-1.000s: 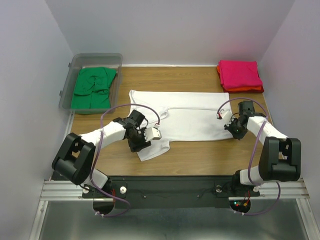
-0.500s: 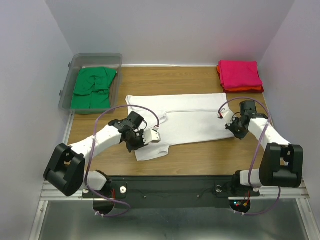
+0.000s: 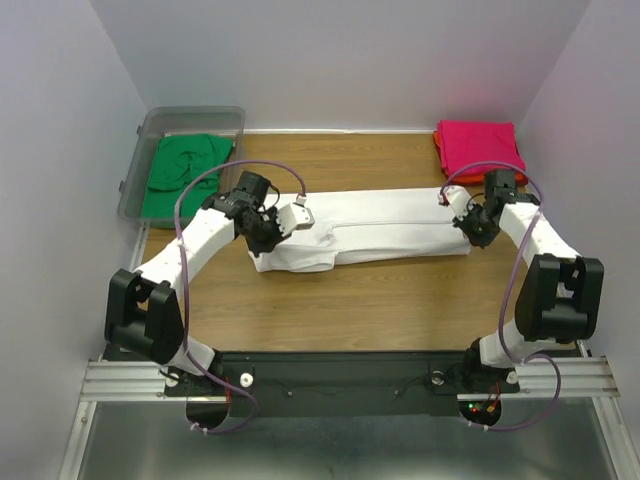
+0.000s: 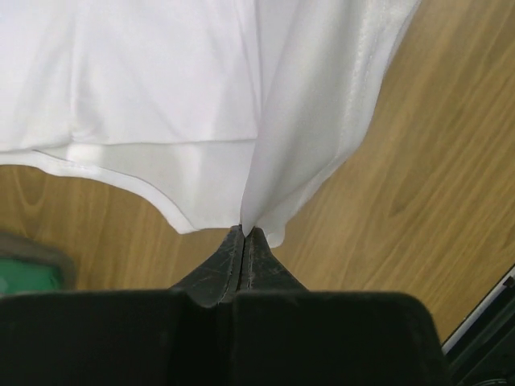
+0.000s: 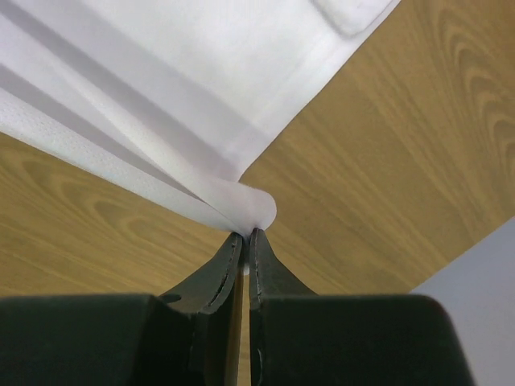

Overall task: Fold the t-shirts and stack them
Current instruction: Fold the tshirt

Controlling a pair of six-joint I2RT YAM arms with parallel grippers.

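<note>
The white t-shirt [image 3: 370,232] lies as a long band across the middle of the table, its near part doubled over. My left gripper [image 3: 266,235] is at its left end, shut on a pinch of white cloth [image 4: 265,137], which hangs from the fingertips. At the right end my right gripper [image 3: 477,230] is shut on a rolled edge of the same shirt [image 5: 241,201]. A folded magenta pink t-shirt [image 3: 478,147] rests on a red-orange one [image 3: 492,180] at the back right. The green t-shirt [image 3: 185,172] lies in the bin.
The clear grey plastic bin [image 3: 195,112] stands at the back left corner; a green patch [image 4: 24,275] shows at the left edge of the left wrist view. Bare wood [image 3: 370,300] lies between the white shirt and the arm bases. Walls close in the table on both sides.
My left gripper closed on the shirt's near left part. Both grippers then carried the cloth toward the far side, turning the spread shirt into a narrower band.
</note>
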